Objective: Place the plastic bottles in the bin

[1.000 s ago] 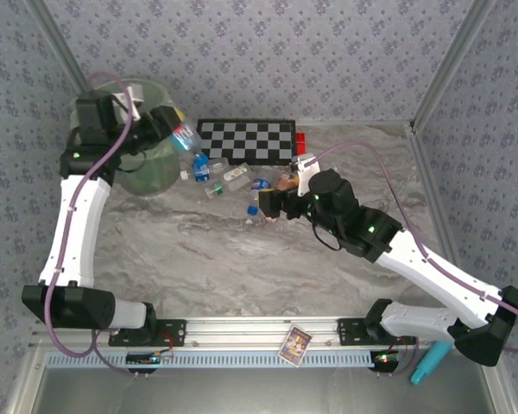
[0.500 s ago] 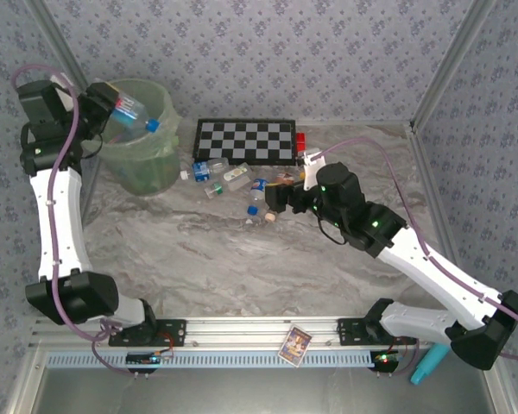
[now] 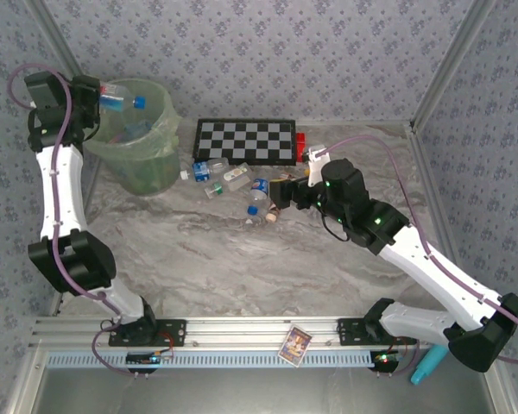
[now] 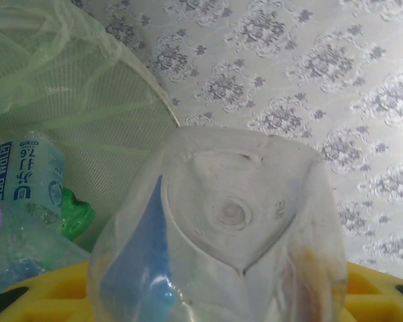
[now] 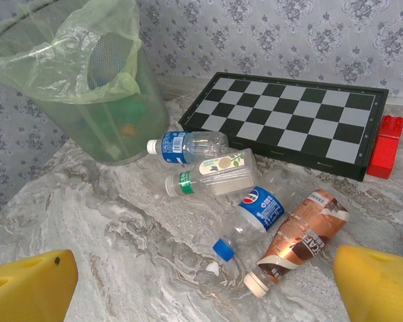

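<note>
Far L: L arm (image 3: 59, 172) reaches up to the bin rim. L jaws clamped on the base end of a clear bottle (image 3: 119, 95) w/ blue cap. It lies roughly level above the L side of the bin (image 3: 160, 142) mouth, cap pointing R over the opening; the wrist cam looks at its dimpled bottom between yellow pads (image 4: 379, 288). Bin is pale green, bag-lined, at back L of the marble worktop (image 3: 242, 259). It has binned bottles (image 4: 27, 178) inside, incl. a blue-label one. Just R of the bin, lying on the worktop: blue-label bottle (image 5: 188, 145), green-band bottle (image 5: 211, 176), round-logo bottle (image 5: 255, 206), brown coffee-label bottle (image 5: 302, 235). Behind them a checkerboard (image 5: 292, 121), w/ a red block (image 5: 386, 144) at its R end. R jaws wide apart, empty, hovering near the brown one. Front R: turquoise tool (image 3: 430, 362).
</note>
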